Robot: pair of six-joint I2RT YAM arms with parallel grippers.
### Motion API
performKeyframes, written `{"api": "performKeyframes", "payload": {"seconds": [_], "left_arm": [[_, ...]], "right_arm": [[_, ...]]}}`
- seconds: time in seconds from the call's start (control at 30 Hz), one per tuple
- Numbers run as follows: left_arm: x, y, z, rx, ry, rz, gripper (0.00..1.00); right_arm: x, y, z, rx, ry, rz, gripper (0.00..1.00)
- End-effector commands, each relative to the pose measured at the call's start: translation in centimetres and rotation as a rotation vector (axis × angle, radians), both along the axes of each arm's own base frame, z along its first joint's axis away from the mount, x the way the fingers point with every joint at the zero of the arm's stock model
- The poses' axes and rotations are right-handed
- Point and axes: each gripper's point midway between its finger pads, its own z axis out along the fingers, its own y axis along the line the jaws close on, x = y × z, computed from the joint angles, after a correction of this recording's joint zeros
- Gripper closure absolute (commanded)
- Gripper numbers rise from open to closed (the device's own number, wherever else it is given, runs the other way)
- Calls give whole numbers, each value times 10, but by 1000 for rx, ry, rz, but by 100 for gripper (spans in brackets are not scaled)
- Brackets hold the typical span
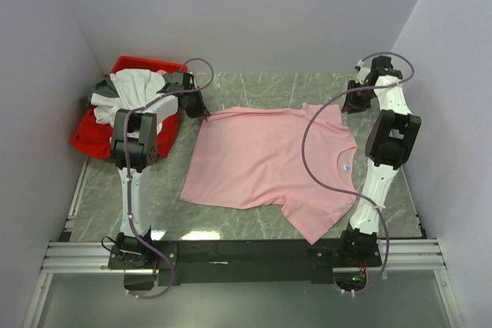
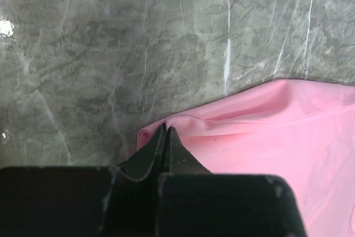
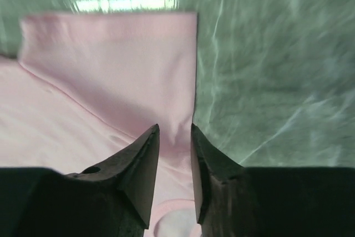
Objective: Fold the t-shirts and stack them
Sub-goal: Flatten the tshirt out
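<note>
A desk point(image 1: 254, 220) with a glossy grey-green, white-veined marble pattern carries a pink t-shirt point(image 1: 265, 159), spread nearly flat across its middle, with the hem toward the left side and the collar toward the right. One short sleeve points to the far edge and the other lies out toward the near edge. The soft knit cloth is smooth over most of its body, with light creases near the far left corner. At the far left of the desk stands a red bin point(image 1: 88, 144) of hard plastic, rectangular, heaped with a crumpled white t-shirt point(image 1: 134, 86) and a dark grey t-shirt point(image 1: 98, 90) that spill over its rim. The white-and-black left arm point(image 1: 134, 167) reaches in front of the bin to the shirt's far left corner, while the right arm point(image 1: 384, 159) stretches along the right side to the far sleeve. A thin purplish cable point(image 1: 311, 151) loops from the right arm over the shirt's chest. The left hand point(image 2: 166, 129) is clenched, its black pointed fingers pressed together on the curled hem corner, where the cloth puckers. The right hand point(image 3: 175, 129) is released, its wedge-shaped fingers a little apart above the sleeve edge, in a blurred view. A small blue mark point(image 1: 346, 167) sits inside the collar opening.
</note>
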Motion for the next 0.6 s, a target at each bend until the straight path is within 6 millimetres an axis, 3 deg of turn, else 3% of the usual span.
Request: {"api": "performKeyframes", "payload": {"seconds": [0.0, 0.2, 0.57], "left_arm": [[6, -5, 37, -16, -86, -38, 100], [5, -5, 35, -20, -83, -45, 100], [-2, -8, 32, -31, -69, -58, 100]], "right_arm": [[38, -9, 16, 6, -104, -61, 63], [60, -9, 2, 34, -109, -86, 61], [78, 4, -17, -1, -107, -100, 62]]}}
